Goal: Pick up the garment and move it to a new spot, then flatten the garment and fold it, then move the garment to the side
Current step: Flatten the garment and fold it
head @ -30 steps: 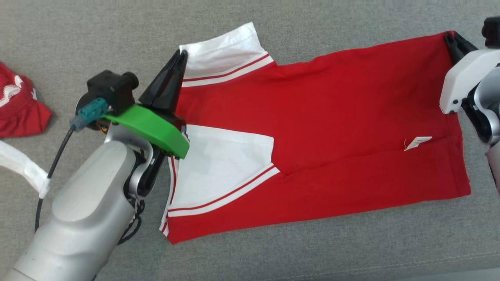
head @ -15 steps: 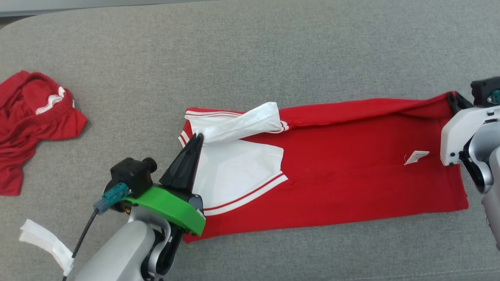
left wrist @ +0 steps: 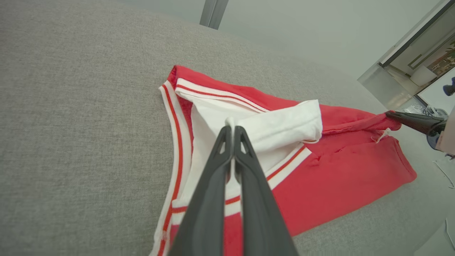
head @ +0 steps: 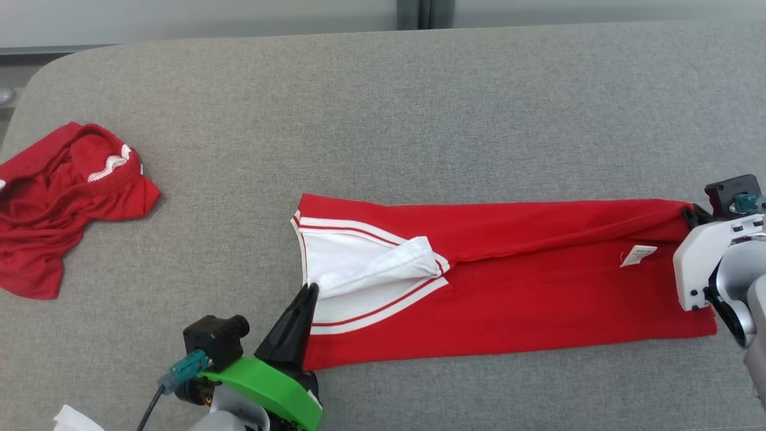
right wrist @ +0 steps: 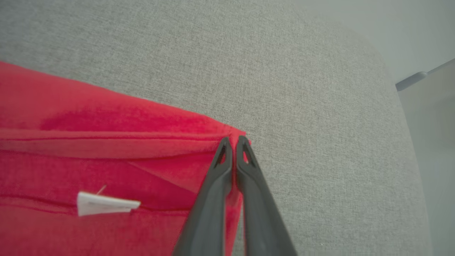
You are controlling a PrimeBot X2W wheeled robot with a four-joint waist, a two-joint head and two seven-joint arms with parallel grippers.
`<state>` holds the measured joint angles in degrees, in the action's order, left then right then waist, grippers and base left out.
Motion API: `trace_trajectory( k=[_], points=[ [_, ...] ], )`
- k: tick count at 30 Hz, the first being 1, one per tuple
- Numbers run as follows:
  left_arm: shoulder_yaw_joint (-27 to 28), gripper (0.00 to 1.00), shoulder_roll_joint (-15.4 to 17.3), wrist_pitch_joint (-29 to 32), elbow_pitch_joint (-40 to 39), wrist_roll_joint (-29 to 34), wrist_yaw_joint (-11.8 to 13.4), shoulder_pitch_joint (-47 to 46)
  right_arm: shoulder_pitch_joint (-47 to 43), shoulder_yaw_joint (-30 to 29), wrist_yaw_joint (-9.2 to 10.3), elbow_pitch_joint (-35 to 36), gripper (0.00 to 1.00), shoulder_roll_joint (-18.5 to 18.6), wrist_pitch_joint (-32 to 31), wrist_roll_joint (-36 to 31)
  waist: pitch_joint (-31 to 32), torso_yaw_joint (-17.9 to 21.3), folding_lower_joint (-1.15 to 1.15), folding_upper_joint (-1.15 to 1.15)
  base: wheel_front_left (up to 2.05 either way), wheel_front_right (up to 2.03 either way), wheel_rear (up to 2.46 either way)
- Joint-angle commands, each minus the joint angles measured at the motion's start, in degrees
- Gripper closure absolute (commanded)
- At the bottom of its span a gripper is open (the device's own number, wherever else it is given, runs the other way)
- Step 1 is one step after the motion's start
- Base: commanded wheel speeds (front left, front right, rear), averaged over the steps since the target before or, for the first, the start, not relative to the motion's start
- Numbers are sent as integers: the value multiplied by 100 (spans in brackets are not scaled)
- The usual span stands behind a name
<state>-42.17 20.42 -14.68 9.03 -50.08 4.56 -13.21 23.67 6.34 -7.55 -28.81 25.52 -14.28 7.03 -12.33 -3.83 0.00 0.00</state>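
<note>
The garment (head: 538,287) is a red shirt with white, red-striped sleeves, lying folded lengthwise on the grey surface (head: 419,108). At its left end my left gripper (head: 311,288) is shut on the white sleeve edge. In the left wrist view the left gripper (left wrist: 231,127) pinches that white fabric, and the sleeve (left wrist: 284,124) drapes over the other one. My right gripper (head: 689,211) is shut on the red hem corner at the right end. From the right wrist, the right gripper (right wrist: 233,140) bites the lifted corner of the garment (right wrist: 89,149).
A second red garment (head: 60,197) lies crumpled at the far left. A white scrap (head: 75,419) sits at the bottom left edge. A white tag (head: 637,254) lies on the shirt near the right end. The surface's far edge runs along the top.
The camera has tilted up. Both shut grippers have drawn the shirt's far edge toward me, so the far sleeve now lies over the near sleeve and the shirt looks narrower.
</note>
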Motion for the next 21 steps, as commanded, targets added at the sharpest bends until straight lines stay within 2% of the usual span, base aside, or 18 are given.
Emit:
trace_trajectory(
  k=[1,3,4,5,10,11,12,13,17,21],
  points=[
    [3,100,0,7,0,-38,40,108,-112,-3,12,73,100,51,-36,21,52,-30,0,0,0,0,0],
    [-23,100,20,32,-2,-66,51,174,-208,8,12,166,100,76,-93,50,89,-31,0,0,0,0,0],
    [-26,100,33,40,-10,-84,58,203,-263,58,12,227,61,92,-142,82,104,-29,0,0,0,0,0],
    [-38,100,46,53,-10,-83,59,226,-293,70,12,266,0,103,-170,116,117,-26,0,0,0,0,0],
    [-100,100,96,117,3,-80,106,309,-441,-208,12,632,0,40,-173,276,196,-31,0,0,0,0,0],
    [-114,75,99,125,16,-73,108,323,-489,-299,12,726,0,11,-205,319,213,-33,0,0,0,0,0],
    [-121,57,98,129,24,-71,108,334,-530,-380,12,809,0,-30,-241,373,224,-33,0,0,0,0,0],
    [-127,0,93,128,36,-76,109,348,-575,-481,11,920,0,-62,-281,416,241,-32,0,0,0,0,0],
    [-54,0,65,59,64,-28,144,383,-793,-972,11,1361,0,-186,-499,521,297,-28,0,0,0,0,0],
    [239,0,53,-27,32,157,45,328,-1029,-1446,11,1745,0,-489,-799,629,340,-25,0,0,0,0,0]
  ],
)
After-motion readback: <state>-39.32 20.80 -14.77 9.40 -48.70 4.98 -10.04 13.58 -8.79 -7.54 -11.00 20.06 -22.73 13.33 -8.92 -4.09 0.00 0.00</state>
